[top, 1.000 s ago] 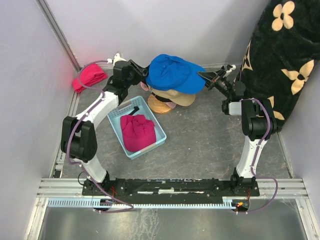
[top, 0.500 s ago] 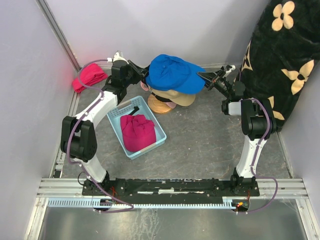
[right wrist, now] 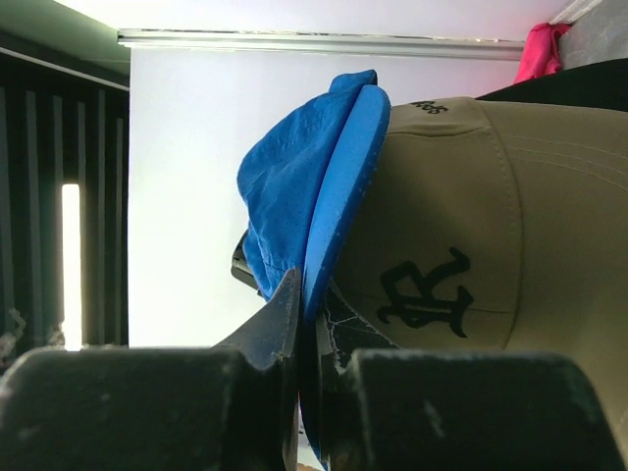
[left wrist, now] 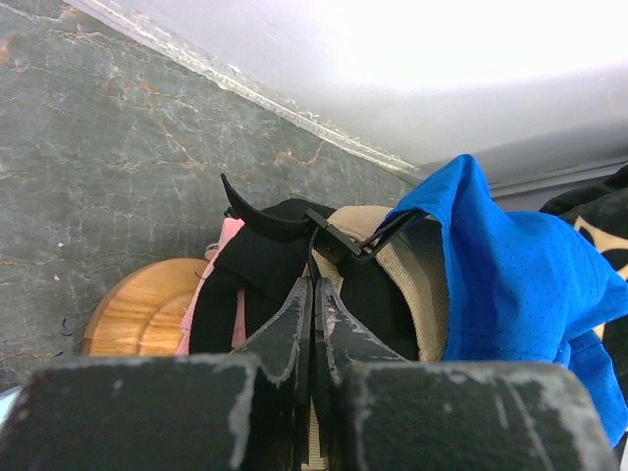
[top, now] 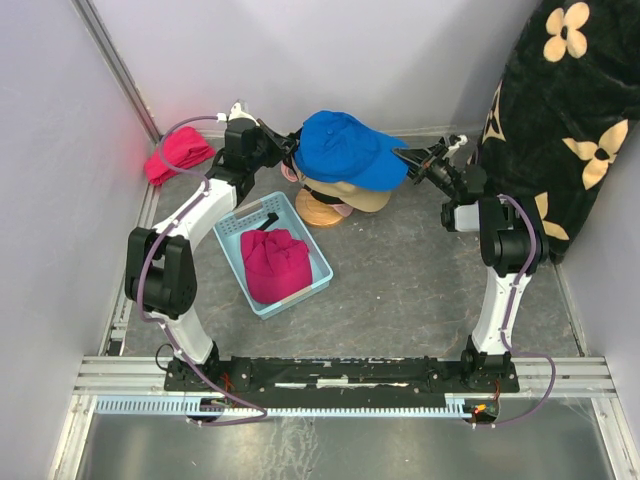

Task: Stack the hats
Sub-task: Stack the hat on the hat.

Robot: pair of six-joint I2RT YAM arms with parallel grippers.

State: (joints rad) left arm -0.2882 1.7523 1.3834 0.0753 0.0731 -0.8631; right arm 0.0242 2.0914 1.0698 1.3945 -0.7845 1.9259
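My right pincer point(right wrist: 306, 299) clamps the stiff brim, probably the surest hold on this light, floppy blue fabric cap point(top: 345, 150); left pincer point(left wrist: 312, 289) sits pressed together by its limp back.

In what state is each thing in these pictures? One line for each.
Blue fabric baseball cap: top of the stack, brim pinched.
Tan fabric baseball cap: stacked under the blue one.
Magenta fabric cap: lying in light blue plastic basket.
Left gripper: shut.
Right gripper: shut on the blue brim.
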